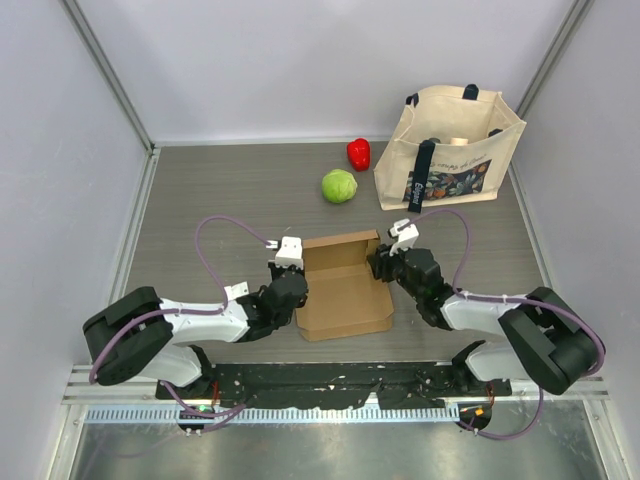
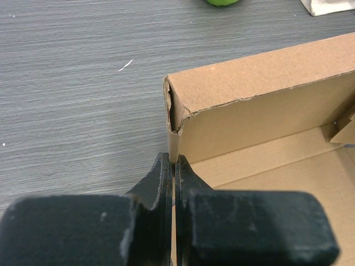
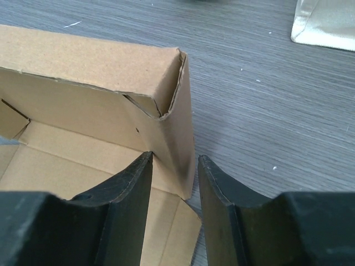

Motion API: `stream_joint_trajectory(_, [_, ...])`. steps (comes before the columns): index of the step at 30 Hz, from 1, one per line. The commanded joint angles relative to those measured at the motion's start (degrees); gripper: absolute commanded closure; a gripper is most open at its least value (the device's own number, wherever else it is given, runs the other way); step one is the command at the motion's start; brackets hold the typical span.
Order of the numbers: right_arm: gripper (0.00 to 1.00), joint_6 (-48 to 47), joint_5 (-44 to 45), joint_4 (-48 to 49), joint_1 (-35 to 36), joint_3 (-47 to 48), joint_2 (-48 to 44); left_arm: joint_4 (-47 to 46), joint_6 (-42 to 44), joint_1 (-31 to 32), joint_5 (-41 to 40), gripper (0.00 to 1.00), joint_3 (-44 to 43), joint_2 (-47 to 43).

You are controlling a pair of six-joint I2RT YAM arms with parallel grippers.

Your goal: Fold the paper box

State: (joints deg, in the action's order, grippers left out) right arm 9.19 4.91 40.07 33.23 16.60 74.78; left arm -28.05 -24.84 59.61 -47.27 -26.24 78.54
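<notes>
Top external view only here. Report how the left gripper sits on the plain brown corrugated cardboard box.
Observer: The left gripper is shut on the upright left wall of the plain brown corrugated cardboard box, pinching its thin edge.
Operator: Now give me the right gripper.
Observer: The right gripper is open, straddling the right wall: one jaw inside the box, one outside, a gap showing on the outer side.
Operator: Describe the far left corner.
Observer: The folded-over far wall's end gapes open there, its edge ragged.
</notes>
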Motion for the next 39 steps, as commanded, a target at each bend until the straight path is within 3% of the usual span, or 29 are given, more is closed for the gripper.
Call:
stream_joint_trajectory(1, [0.57,-1.9,3.4,7.6,1.6,1.9,2.0,-2.4,0.0,0.2,0.1,1.0,-1.7,0.3])
stream_joint_trajectory(4, [0.62,-2.2,7.1,7.9,2.3,2.6,3.3,-2.3,0.1,0.2,0.0,1.0,-1.6,0.2])
stream_joint_trajectory(12, [0.97,-7.1,27.6,12.2,11.7,3.1,8.9,-2.3,-0.3,0.2,-0.5,1.0,-1.4,-0.7])
stream_joint_trajectory(15, [0.99,-8.0,39.4,12.5,16.9,7.5,14.1,-2.4,-0.6,0.2,-0.8,1.0,-1.5,-0.5])
stream_joint_trajectory(16, [0.99,-8.4,50.0,13.6,18.4,8.1,18.3,-2.2,-0.6,0.2,-0.8,1.0,-1.5,-0.5])
stream_joint_trajectory(19, [0.99,-12.8,69.9,21.3,24.6,11.7,27.8,-1.7,-1.1,0.2,-1.2,1.0,-1.6,-0.8])
stream_joint_trajectory(21, [0.99,-15.0,74.4,25.0,25.8,15.6,32.5,-1.7,-1.3,0.2,-1.4,1.0,-1.3,-1.1])
stream_joint_trajectory(24, [0.99,-12.5,70.9,25.0,26.3,16.3,35.1,-1.4,-1.2,0.2,-1.7,1.0,-1.2,-1.6])
stream_joint_trajectory(26, [0.99,-6.6,62.9,18.0,25.9,15.6,31.4,-1.4,-1.0,0.3,-2.0,1.0,-1.0,-1.6])
stream_joint_trajectory(29, [0.99,-5.3,54.4,17.5,25.2,11.0,26.0,-1.7,-1.3,0.2,-1.9,1.0,-0.8,-1.7])
stream_joint_trajectory(31, [0.88,-3.9,48.2,11.7,24.1,10.0,22.9,-1.6,-1.6,0.2,-1.9,1.0,-0.8,-1.6])
stream_joint_trajectory(32, [0.73,-2.1,47.3,10.3,24.2,8.9,19.3,-1.7,-1.8,0.2,-1.9,1.0,-0.7,-1.7])
stream_joint_trajectory(35, [0.51,2.0,42.8,2.7,23.9,6.4,13.7,-1.5,-2.1,0.2,-2.0,1.0,-0.6,-1.9])
stream_joint_trajectory(39, [0.38,5.9,35.2,-7.2,23.3,3.9,-0.3,-1.2,-2.1,0.2,-2.1,1.0,-0.5,-2.3])
